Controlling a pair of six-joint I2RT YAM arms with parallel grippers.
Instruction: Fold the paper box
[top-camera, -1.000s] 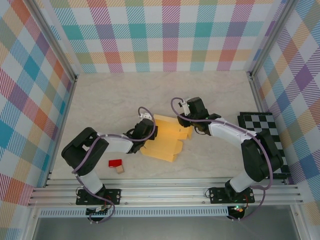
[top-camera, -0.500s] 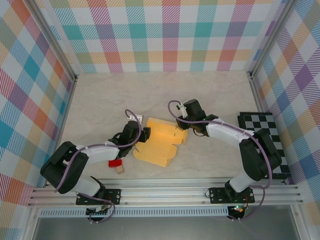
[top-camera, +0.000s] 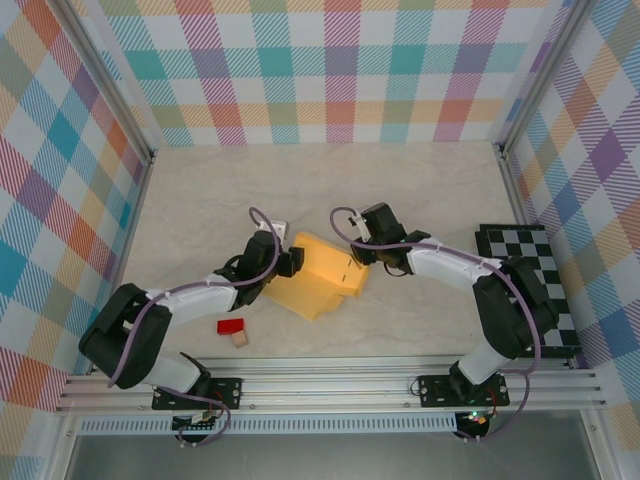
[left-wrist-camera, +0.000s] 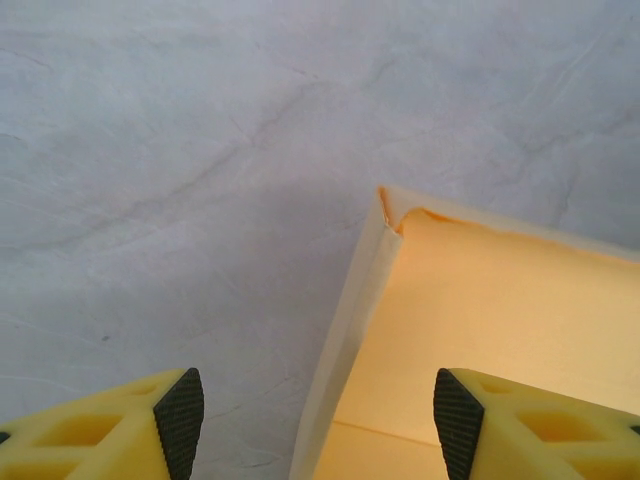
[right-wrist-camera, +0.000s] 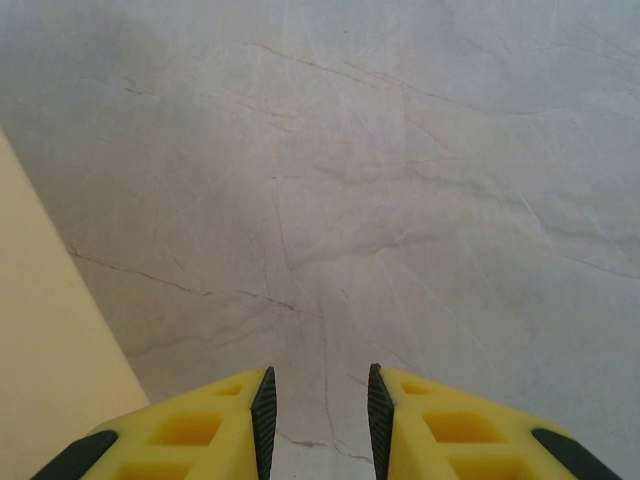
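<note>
The paper box is a pale yellow-orange card sheet, partly folded, lying in the middle of the table between both arms. My left gripper is at its left edge. In the left wrist view the left gripper is open wide, and an upright side wall of the paper box rises between its fingers without touching either pad. My right gripper is at the sheet's upper right corner. In the right wrist view the right gripper shows a narrow gap over bare table, with the paper box just left of it.
A small red block and a tiny tan cube lie near the front left, close to the left arm. A black-and-white checkered mat lies along the right wall. Plaid walls enclose the marble table.
The box still lies spread between the grippers and looks about as wide as before. Both grippers have moved only a little.
</note>
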